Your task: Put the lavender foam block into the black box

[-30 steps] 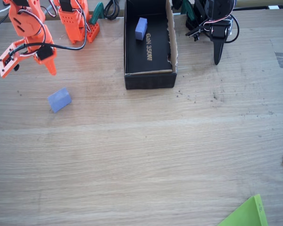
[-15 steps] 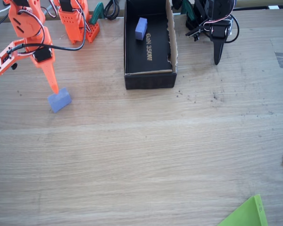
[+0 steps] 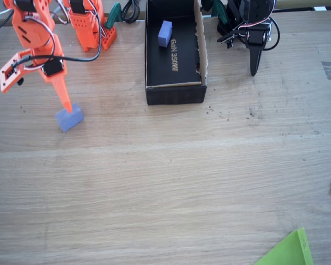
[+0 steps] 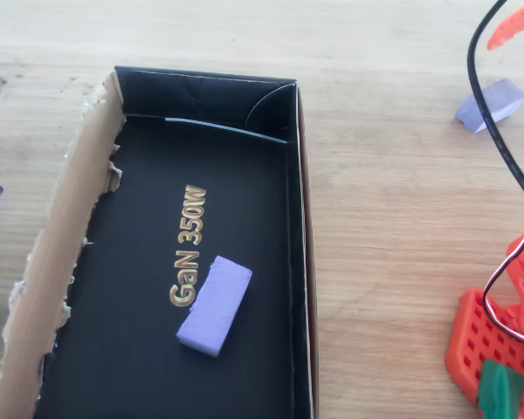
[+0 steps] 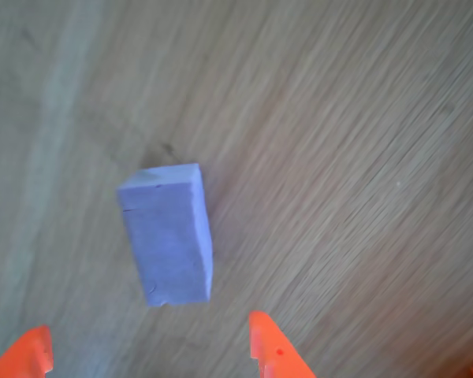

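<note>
One lavender foam block (image 3: 70, 118) lies on the wooden table, left of the black box (image 3: 202, 52). My orange gripper (image 3: 65, 106) reaches down to the block's upper edge. In the wrist view the block (image 5: 168, 235) lies just ahead of my gripper (image 5: 150, 354), whose two orange fingertips stand wide apart, open and empty. An identical block (image 3: 165, 33) lies inside the box. The overhead view shows that block (image 4: 214, 305) on the box floor beside the gold "350W" lettering, the box's torn brown rim (image 4: 70, 201), and the table block (image 4: 491, 103) under an orange finger (image 4: 509, 24).
The arm's orange base (image 3: 88, 25) and its black cable stand at the back left, close to the box. A green sheet (image 3: 289, 251) pokes in at the table's front right corner. Open wood lies between the block and the box.
My gripper has come down from above the table to the block's upper edge. The block on the table has stayed where it was.
</note>
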You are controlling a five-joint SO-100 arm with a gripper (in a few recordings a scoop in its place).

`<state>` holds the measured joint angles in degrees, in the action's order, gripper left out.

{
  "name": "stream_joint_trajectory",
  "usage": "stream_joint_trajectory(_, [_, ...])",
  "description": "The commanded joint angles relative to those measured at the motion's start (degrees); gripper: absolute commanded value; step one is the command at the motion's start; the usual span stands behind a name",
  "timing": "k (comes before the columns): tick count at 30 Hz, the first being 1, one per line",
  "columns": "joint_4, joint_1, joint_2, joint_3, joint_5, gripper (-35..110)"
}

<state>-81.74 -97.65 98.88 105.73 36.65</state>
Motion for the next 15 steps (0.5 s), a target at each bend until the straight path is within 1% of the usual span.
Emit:
stream_joint_trajectory(1, [1.32, -0.79, -0.26, -2.37, -0.53, 33])
stream_joint_trajectory(15, [6.50, -2.55, -5.62, -1.93, -4.83, 31])
